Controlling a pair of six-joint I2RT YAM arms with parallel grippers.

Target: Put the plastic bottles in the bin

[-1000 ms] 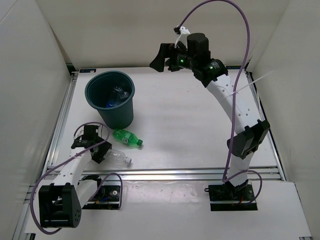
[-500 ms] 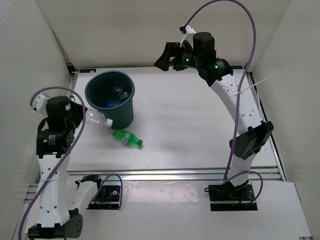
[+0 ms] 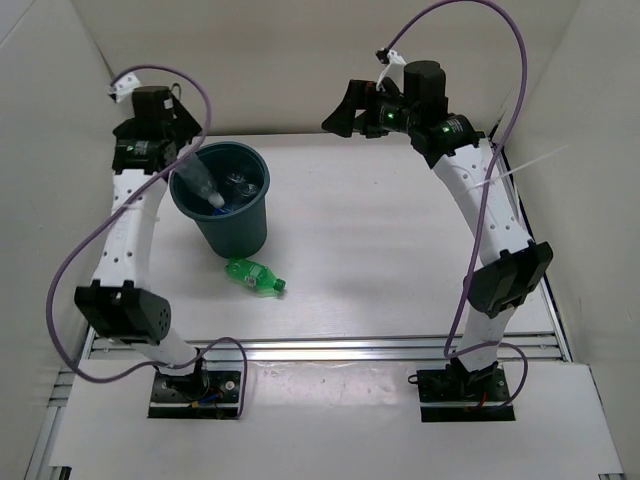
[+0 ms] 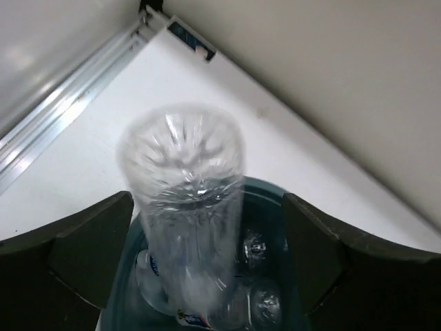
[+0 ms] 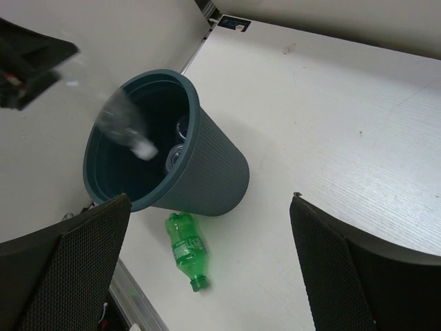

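Note:
The dark teal bin stands at the back left of the table. My left gripper hovers over its mouth, jaws wide apart. A long clear unlabelled bottle hangs blurred just below them, cap down, inside the rim; the same bottle fills the gap between my fingers without being squeezed. Clear bottles with blue-white labels lie in the bin. A green bottle lies on the table in front of the bin. My right gripper is open and empty, high at the back.
White walls close in the table on the left, back and right. An aluminium rail runs along the near edge, another along the left side. A purple cable loops above the right arm.
My left arm carried the clear bottle from the near left of the table up over the bin and opened its jaws; the bottle now drops inside. The right arm shifted slightly right.

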